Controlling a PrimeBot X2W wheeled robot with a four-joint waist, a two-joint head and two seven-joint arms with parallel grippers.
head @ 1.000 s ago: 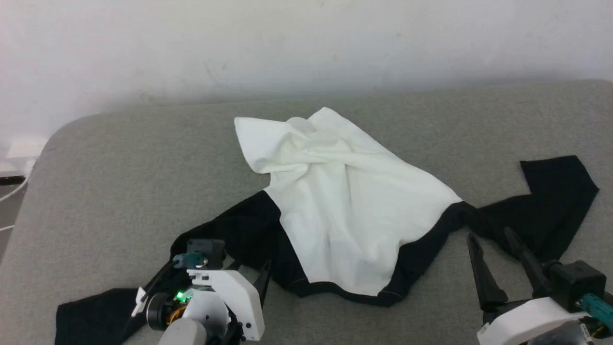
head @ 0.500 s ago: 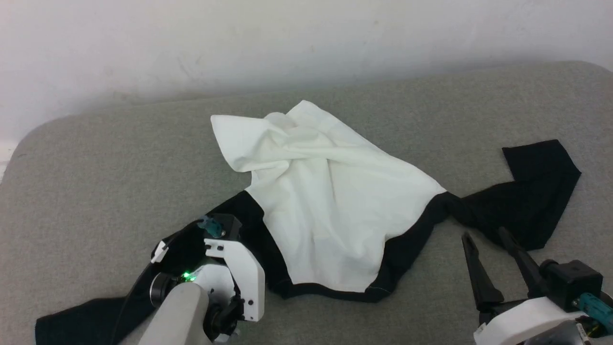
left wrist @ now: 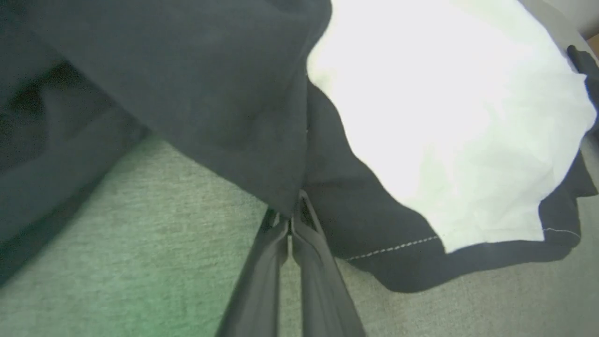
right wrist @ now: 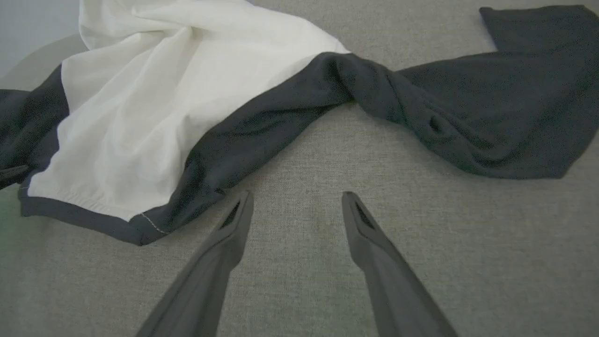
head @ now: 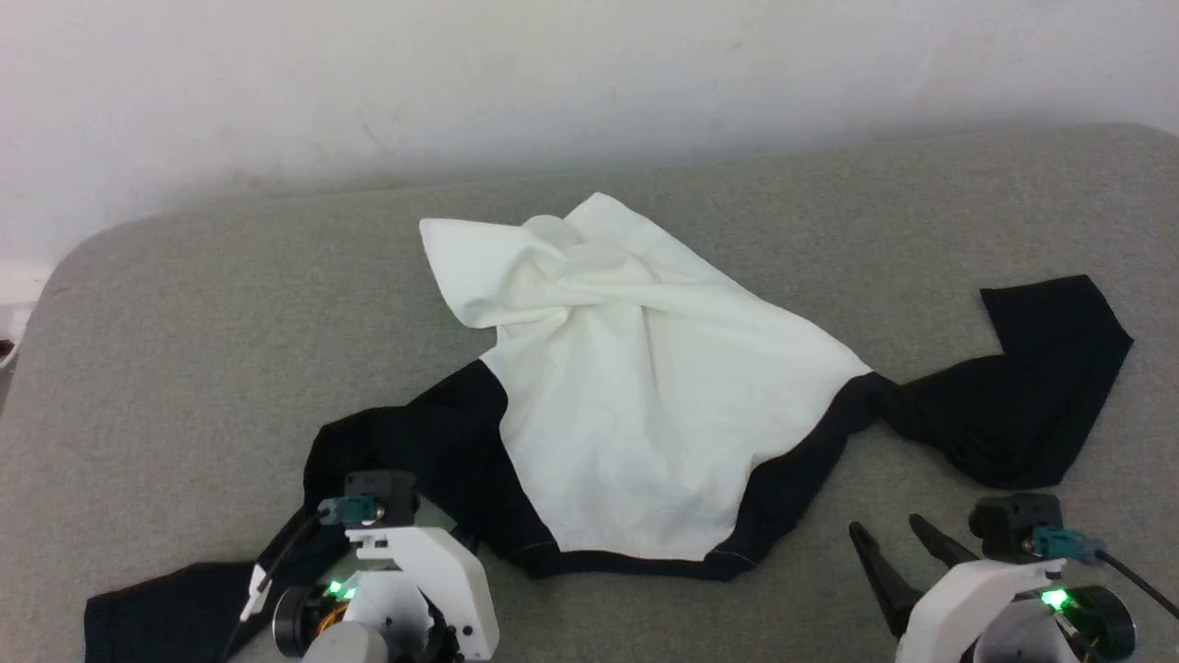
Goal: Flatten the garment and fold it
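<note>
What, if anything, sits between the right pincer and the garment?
Nothing visible does. The right pincer is open over bare grey padding, and the black edge of the garment lies just beyond its fingertips.

Shirt [head: 636, 396]: body white, faintly cream in creases; sleeves black, one at 8 o'clock of body, other at 3 o'clock; black band along 6 o'clock edge, thin pale stitch line on it
Mat [head: 212, 322]: grey-green, fine woven fleck, plain
Wall [head: 553, 83]: off-white, faint scuffs
Left gripper [left wrist: 292, 220]: fingers dark grey, casing white, green light, teal plug
Right gripper [right wrist: 297, 201]: same colours
Green tint on mat at 7 o'clock in left wrist view
</note>
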